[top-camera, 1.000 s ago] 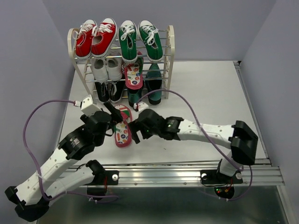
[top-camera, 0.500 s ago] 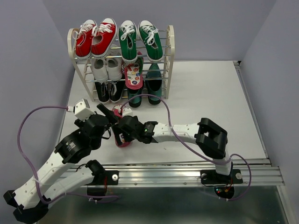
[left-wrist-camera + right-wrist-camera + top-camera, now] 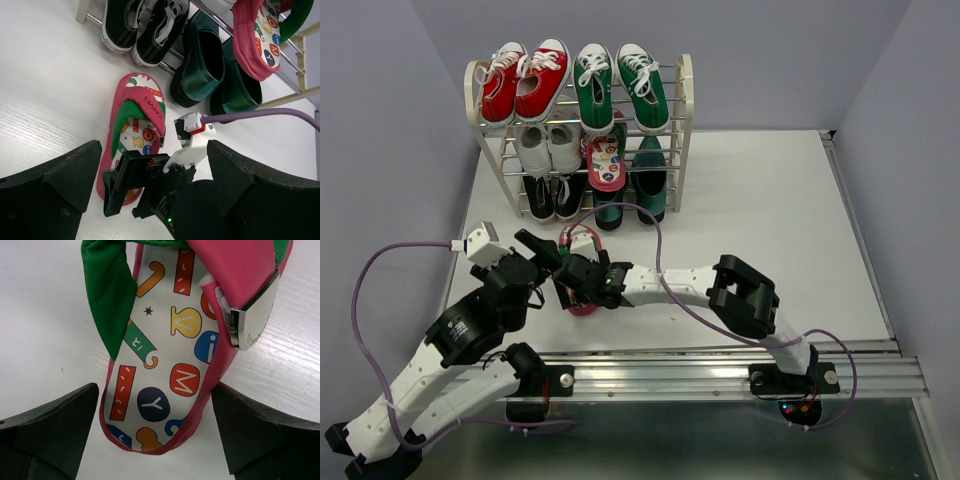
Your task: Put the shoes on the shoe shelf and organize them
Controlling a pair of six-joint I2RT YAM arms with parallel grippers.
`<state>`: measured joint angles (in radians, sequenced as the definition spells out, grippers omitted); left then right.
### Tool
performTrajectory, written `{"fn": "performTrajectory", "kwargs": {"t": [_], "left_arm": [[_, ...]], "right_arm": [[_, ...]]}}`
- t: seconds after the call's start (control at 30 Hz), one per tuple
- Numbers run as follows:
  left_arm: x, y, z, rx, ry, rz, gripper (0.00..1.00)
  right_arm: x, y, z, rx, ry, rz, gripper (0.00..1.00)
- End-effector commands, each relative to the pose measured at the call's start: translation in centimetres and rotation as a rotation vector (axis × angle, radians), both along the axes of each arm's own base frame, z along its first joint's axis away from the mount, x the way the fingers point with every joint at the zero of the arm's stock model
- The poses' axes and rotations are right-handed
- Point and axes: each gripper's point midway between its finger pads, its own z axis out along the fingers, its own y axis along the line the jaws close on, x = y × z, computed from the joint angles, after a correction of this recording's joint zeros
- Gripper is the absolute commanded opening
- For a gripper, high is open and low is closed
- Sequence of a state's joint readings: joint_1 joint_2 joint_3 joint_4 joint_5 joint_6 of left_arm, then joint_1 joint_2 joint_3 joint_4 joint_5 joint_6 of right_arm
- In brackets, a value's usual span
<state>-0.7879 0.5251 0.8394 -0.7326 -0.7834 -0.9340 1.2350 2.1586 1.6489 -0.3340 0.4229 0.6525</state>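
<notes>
right gripper (image 3: 154, 395) swung in over flip-flop (image 3: 131, 127), fingers wide astride heel (no grip yet) | left gripper (image 3: 154, 150) backed off, wide, empty | flip-flop flat, just before shelf (image 3: 685, 100) | pickup looks next

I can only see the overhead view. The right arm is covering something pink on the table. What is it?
Observer: A flip-flop. The right wrist view shows its sole printed with coloured letters.
Operator: Has the arm grabbed it?
Observer: Not clamped. The right end effector is open, with one finger on each side of the heel.
Operator: And the other arm?
Observer: The left wrist view shows the left end effector open and holding nothing.
</notes>
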Motion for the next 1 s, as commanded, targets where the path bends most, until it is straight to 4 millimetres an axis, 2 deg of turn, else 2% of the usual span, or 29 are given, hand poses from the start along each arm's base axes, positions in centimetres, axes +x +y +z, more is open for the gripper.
{"fn": "performTrajectory", "kwargs": {"t": [0.0, 0.23, 0.37, 0.47, 0.5, 0.57, 0.6, 0.67, 0.77, 0.8, 0.87, 0.9, 0.93, 0.97], "left_arm": [[0.5, -0.1, 0.5, -0.01, -0.03, 0.01, 0.99], [0.6, -0.2, 0.3, 0.0, -0.024, 0.009, 0.99], [0.5, 0.0, 0.4, -0.008, -0.03, 0.011, 0.99], [0.5, 0.1, 0.5, -0.008, -0.032, 0.014, 0.99], [0.4, 0.1, 0.5, -0.009, -0.033, 0.016, 0.99], [0.4, 0.2, 0.6, -0.012, -0.036, 0.019, 0.99], [0.4, 0.2, 0.6, -0.011, -0.035, 0.019, 0.99], [0.3, 0.3, 0.6, -0.015, -0.039, 0.023, 0.99], [0.2, 0.5, 0.7, -0.018, -0.042, 0.03, 0.99], [0.2, 0.6, 0.7, -0.019, -0.045, 0.031, 0.99], [0.1, 0.8, 1.0, -0.027, -0.055, 0.035, 0.99], [0.1, 0.8, 0.9, -0.026, -0.056, 0.036, 0.99], [0.0, 1.0, 1.1, -0.029, -0.061, 0.039, 0.99], [0.0, 1.0, 1.1, -0.031, -0.064, 0.042, 0.99]], "right_arm": [[1.2, -0.1, -0.6, -0.051, -0.048, -0.093, 1.0], [0.5, -0.3, -3.1, -0.128, -0.046, -0.092, 1.0], [0.8, -0.7, -2.7, -0.134, -0.068, -0.108, 1.0], [0.9, -0.9, -2.7, -0.145, -0.077, -0.105, 0.93], [0.9, -0.9, -2.8, -0.145, -0.074, -0.104, 0.81], [0.7, -1.1, -3.0, -0.149, -0.066, -0.104, 0.67], [0.6, -1.4, -3.0, -0.153, -0.066, -0.103, 0.52], [0.7, -1.7, -2.8, -0.157, -0.073, -0.107, 0.38], [1.2, -2.8, -1.5, -0.168, -0.121, -0.124, 0.15], [1.4, -3.3, -0.9, -0.168, -0.142, -0.133, 0.01], [1.8, -5.3, 0.8, -0.187, -0.199, -0.146, 0.01], [1.9, -5.6, 3.3, -0.136, -0.228, -0.154, 0.01], [1.5, -7.6, 2.3, -0.191, -0.242, -0.128, 0.01], [1.3, -8.3, 2.8, -0.186, -0.252, -0.118, 0.01]]}}
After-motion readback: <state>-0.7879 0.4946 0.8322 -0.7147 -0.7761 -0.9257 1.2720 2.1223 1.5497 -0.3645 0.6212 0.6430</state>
